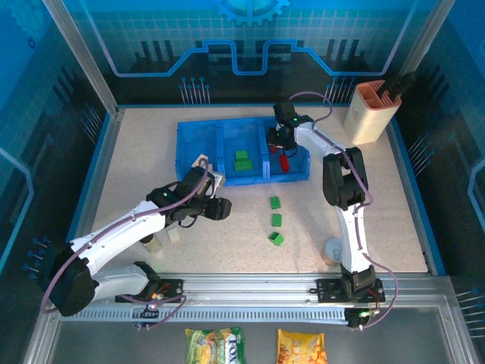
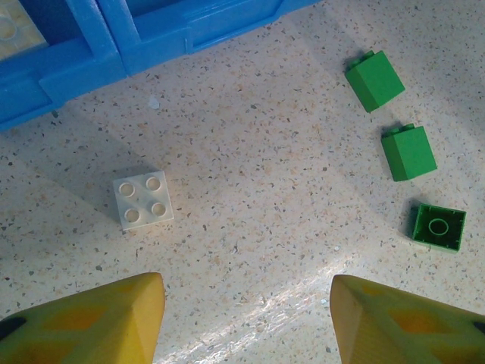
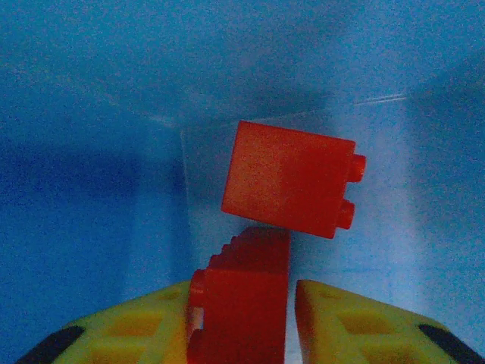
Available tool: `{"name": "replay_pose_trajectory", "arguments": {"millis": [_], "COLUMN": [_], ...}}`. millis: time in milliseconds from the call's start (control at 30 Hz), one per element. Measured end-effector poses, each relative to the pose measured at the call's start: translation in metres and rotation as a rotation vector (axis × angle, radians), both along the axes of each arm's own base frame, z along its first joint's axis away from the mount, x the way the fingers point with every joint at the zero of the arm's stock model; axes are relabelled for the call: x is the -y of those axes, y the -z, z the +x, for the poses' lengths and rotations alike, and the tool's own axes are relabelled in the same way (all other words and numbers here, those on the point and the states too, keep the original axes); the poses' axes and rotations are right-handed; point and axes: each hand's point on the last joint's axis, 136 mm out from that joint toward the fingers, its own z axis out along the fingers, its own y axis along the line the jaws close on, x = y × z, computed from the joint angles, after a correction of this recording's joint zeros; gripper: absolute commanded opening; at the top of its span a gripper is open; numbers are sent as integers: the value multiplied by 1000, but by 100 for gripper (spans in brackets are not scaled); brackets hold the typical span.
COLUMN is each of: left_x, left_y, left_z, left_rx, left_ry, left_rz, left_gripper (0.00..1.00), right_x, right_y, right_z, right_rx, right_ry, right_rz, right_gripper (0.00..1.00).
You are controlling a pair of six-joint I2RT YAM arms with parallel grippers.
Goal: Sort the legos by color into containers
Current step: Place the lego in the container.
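The right hand (image 3: 242,303) grasped a red brick (image 3: 250,265) inside the blue tray (image 1: 204,124); the left hand (image 2: 246,279) hung released near a cream brick (image 2: 143,199).

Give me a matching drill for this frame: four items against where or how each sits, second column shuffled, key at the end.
Items
1. cream brick
2. loose green bricks
3. held red brick
4. left gripper

States
A. between the fingers of the right gripper, in the right compartment of the tray
B. open, above the table
C. alone on the table, studs up, ahead of the open gripper
D. three in a line on the table, outside the tray

Pairs: 1-C, 2-D, 3-A, 4-B
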Motion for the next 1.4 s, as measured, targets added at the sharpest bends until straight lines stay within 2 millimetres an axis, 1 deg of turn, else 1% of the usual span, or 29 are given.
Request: {"name": "replay_pose_trajectory", "arguments": {"millis": [67,267,433,567,700,867,1000,1100,1400], "left_x": [0,0,0,0,0,0,2,2,-11], "left_y": [0,0,0,1,5,12,12,14,31], "left_z": [0,0,0,-1,-1,0,5,12,34], "left_rx": [0,-2,-3,-6,-17,-36,-41,-47,-105], "left_ry": [0,2,2,2,2,2,-4,-19,-90], "left_rz": [0,-1,-1,2,10,24,31,41,130], "left_gripper": [57,57,57,57,57,58,58,61,61], "right_x": [3,16,25,29,33,36,39,42,53], "right_y": [1,7,1,-14,-35,-54,-65,-73,-95], "right_z": [1,0,-2,-5,-8,-17,-29,-38,-75], "right_rx": [1,-2,7,27,60,80,84,86,90], "right_ry": [9,33,43,49,52,53,49,48,53], "right_rz": [-8,-61,-101,-113,-118,-111,-111,-106,-96], "right_gripper": [44,47,49,50,50,50,50,50,50]}}
